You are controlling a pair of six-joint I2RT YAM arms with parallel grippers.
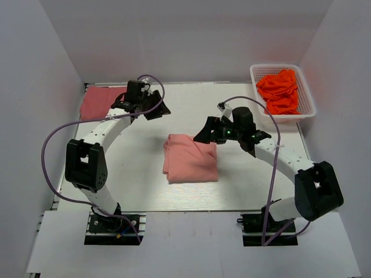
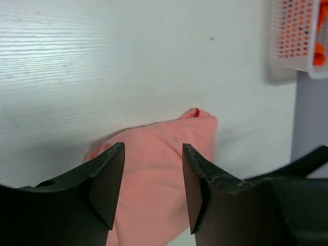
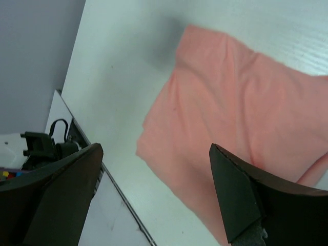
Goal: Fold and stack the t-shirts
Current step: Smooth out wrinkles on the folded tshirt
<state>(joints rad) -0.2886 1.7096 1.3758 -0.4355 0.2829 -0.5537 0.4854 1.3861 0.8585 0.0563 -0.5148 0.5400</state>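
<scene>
Squarely mid-bench (image 1: 145,185): salmon-pink t-shirt (image 1: 190,158), folded into a thick, slightly rumpled block. Off at the far left corner, lying flat: darker rose-red t-shirt (image 1: 99,103) (partly hidden behind the left arm (image 1: 107,130)). Well apart from each other, not stacked.

Left jaws parted, with nothing between them, held above bare bench just beside the rose-red tee and aimed toward the pink one. Visible beyond the dark fingertips (image 2: 110,174) in the left wrist view: a rounded corner of that pink cloth on white bench.

Right jaws spread wide, likewise gripping nothing, poised over the pink tee's far right edge. Below them in the right wrist view, pink cloth and white bench, plus the bench's near edge.

At the far right corner, a white mesh basket (image 1: 288,116) heaped with bright orange cloth (image 1: 279,91) (kind of garment impossible to tell).
</scene>
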